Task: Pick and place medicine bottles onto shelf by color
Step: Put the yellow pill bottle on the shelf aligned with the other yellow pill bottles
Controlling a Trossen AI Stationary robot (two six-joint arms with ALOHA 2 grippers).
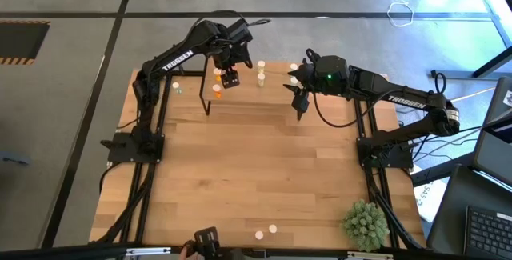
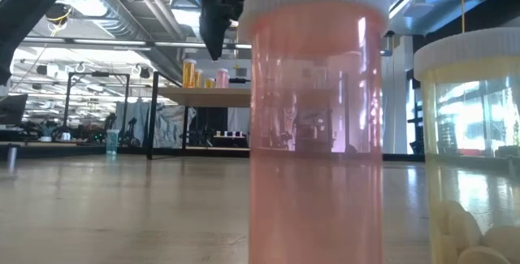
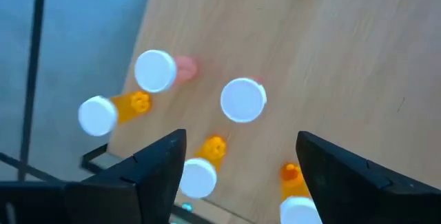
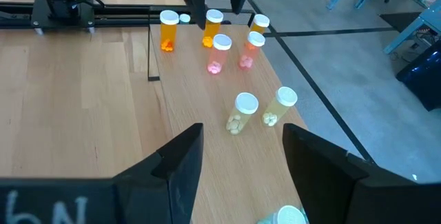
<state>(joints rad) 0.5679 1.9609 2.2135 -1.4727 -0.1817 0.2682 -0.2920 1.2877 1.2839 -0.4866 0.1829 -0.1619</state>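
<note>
Right up against the low camera sits a pink bottle [image 2: 317, 118], a pale yellow one [image 2: 471, 150] beside it. From above, left end effector [image 1: 230, 77] hangs over the shelf [image 1: 240, 74]. Its wrist view shows fingers spread, empty, orange bottles [image 3: 203, 169] below: looks like a release; next it needs another bottle. Right end effector [image 1: 299, 100] waits open.

Translucent glossy plastic medicine bottles [image 2: 315, 118], ribbed white caps [image 3: 242, 100], smooth pale-wood shelf [image 3: 324, 52], black metal legs [image 2: 152, 116]
</note>
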